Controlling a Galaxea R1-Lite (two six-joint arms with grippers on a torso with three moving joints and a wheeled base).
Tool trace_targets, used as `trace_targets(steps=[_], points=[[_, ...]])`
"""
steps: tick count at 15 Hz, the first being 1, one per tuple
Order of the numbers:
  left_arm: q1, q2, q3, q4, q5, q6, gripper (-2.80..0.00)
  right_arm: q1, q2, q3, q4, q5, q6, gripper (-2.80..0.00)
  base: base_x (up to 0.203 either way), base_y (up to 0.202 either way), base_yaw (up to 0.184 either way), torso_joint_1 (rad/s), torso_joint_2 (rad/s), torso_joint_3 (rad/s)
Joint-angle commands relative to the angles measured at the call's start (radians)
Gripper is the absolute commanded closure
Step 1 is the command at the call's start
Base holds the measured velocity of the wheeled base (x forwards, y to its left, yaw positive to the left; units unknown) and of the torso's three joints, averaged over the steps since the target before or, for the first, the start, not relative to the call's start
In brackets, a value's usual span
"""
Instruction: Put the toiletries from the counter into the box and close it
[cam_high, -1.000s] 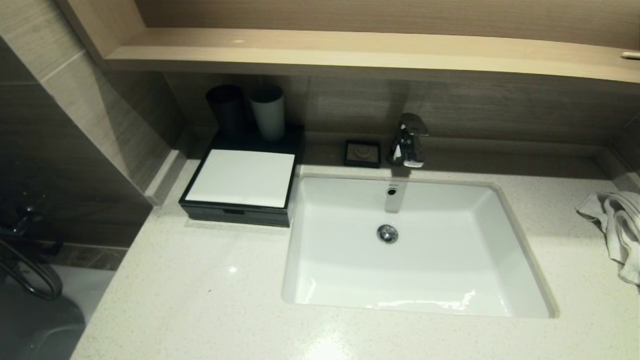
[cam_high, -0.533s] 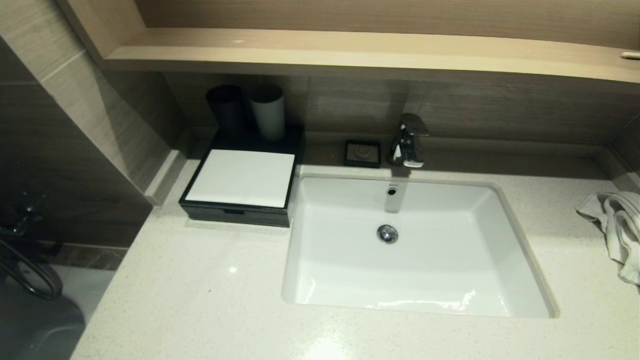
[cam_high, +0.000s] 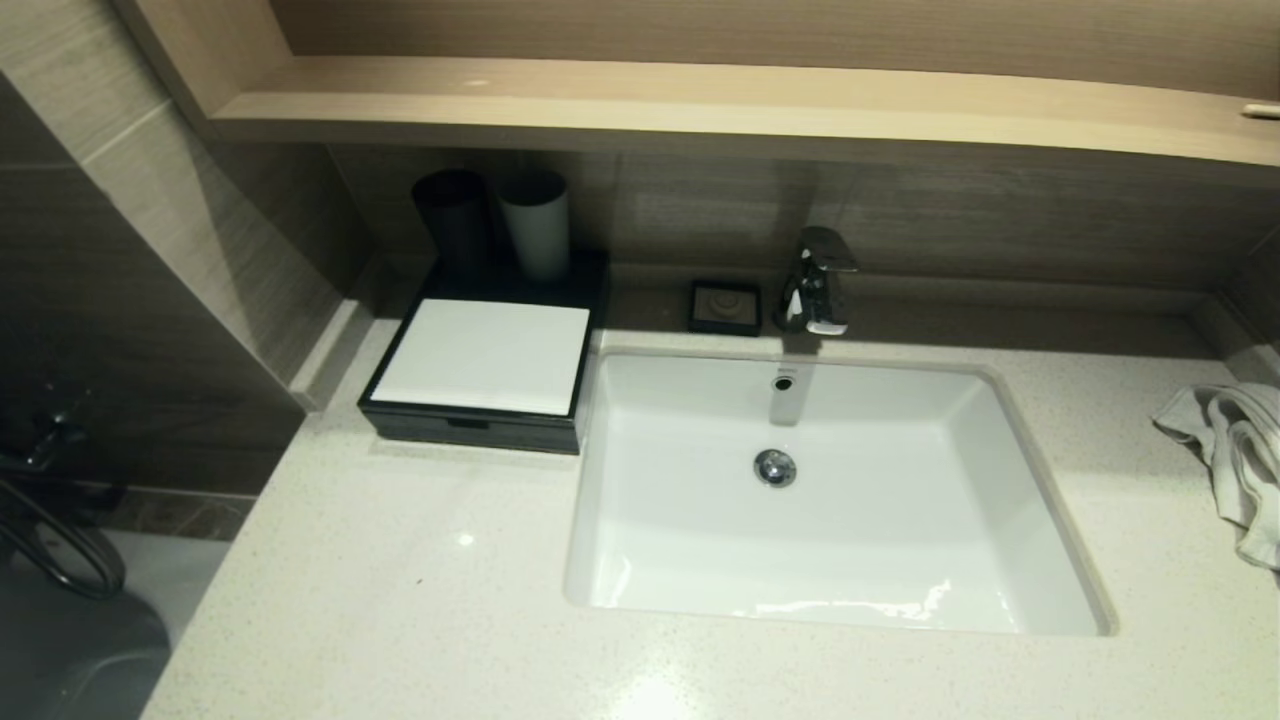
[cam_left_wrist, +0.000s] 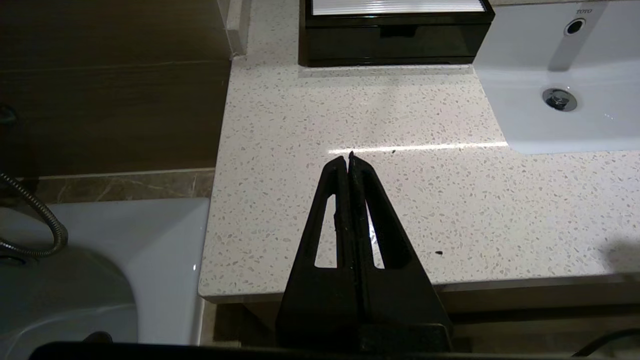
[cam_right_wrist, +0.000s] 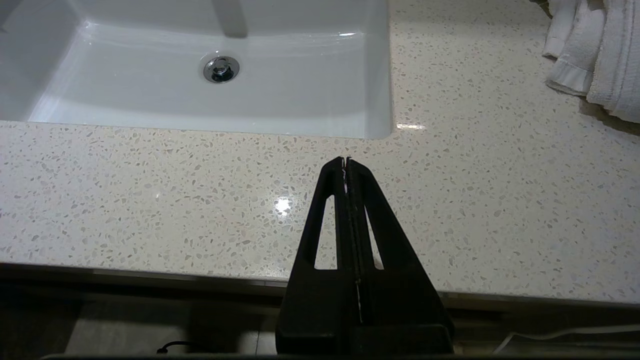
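While both the left gripper (cam_left_wrist: 348, 156) and the right gripper (cam_right_wrist: 346, 160) hung pressed together near the counter's (cam_high: 400, 580) front edge, the box (cam_high: 480, 365) sat closed beside the sink (cam_high: 1040, 520), looking hard and smooth, best held by its dark sides.

Speckled pale stone counter (cam_high: 400, 560), glossy, light glare on it. White rectangular sink (cam_high: 1040, 520) set into it, right of centre. Black box (cam_high: 470, 428) with closed white lid sits at back left, just beside the sink rim. Small black soap dish (cam_high: 725, 306) on the rear ledge, near the chrome tap (cam_high: 818, 282). Crumpled white towel (cam_high: 1235, 450) lies at far right edge.
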Motion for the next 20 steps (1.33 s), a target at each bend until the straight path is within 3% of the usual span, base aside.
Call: trace_targets(steps=[1, 8, 10, 14, 16, 20], points=[[0.0, 0.005, 0.02, -0.007, 0.004, 0.002, 0.0, 0.0, 0.0, 0.0, 0.0, 0.0, -0.001, 0.0, 0.0, 0.0, 0.0, 0.0, 0.0, 0.0], [0.0, 0.003, 0.038, 0.065, 0.107, 0.014, 0.0, 0.0, 0.0, 0.0, 0.0, 0.0, -0.001, 0.0, 0.0, 0.0, 0.0, 0.0, 0.0, 0.0], [0.0, -0.004, 0.039, 0.145, 0.113, 0.026, 0.0, -0.001, 0.0, 0.0, 0.0, 0.0, -0.001, 0.0, 0.0, 0.0, 0.0, 0.0, 0.0, 0.0], [0.0, -0.024, 0.039, 0.145, 0.115, 0.013, 0.0, -0.001, 0.0, 0.0, 0.0, 0.0, -0.001, 0.0, 0.0, 0.0, 0.0, 0.0, 0.0, 0.0], [0.0, -0.024, 0.039, 0.144, 0.121, -0.032, 0.0, 0.0, 0.0, 0.0, 0.0, 0.0, -0.001, 0.0, 0.0, 0.0, 0.0, 0.0, 0.0, 0.0], [0.0, -0.024, 0.039, 0.144, 0.126, -0.038, 0.0, 0.0, 0.0, 0.0, 0.0, 0.0, -0.001, 0.0, 0.0, 0.0, 0.0, 0.0, 0.0, 0.0]])
